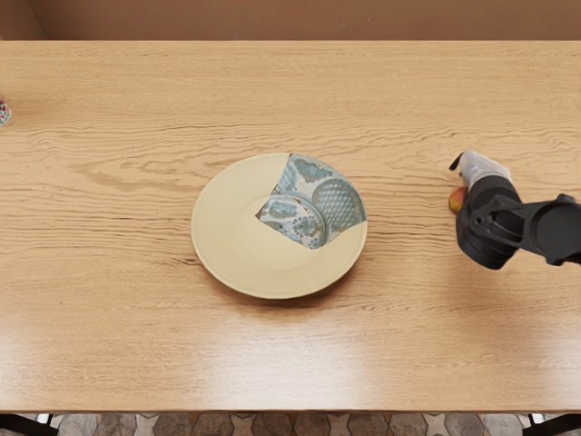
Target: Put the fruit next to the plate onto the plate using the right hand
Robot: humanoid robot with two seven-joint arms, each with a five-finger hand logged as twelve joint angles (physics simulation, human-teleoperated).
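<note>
The robot's right hand (481, 169) is pale and sits at the right side of a wooden table (136, 345), at the end of a dark arm (536, 229) that enters from the right edge of the view. A bulky black wrist section lies just nearer than the hand. The hand is directly over and against a small fruit (456, 200), orange-red in colour, of which only a sliver shows at the hand's left side. From this angle it is not possible to tell whether the hand is gripping the fruit, clenched or loose. What kind of fruit it is cannot be made out either.

The fruit rests on the tabletop, well apart from the plate and to its right.

A large round cream-coloured plate (218, 227) lies flat at the centre of the table. Its right, far portion carries a wedge-shaped blue-green patterned area (313, 204) with circular motifs.

At the far left edge of the view, a small object (4, 111) shows only partly; it is too cropped to name.

Beyond the far edge of the table is a plain brown wall (272, 18). Below the near edge, a strip of tiled floor (272, 425) is visible.
</note>
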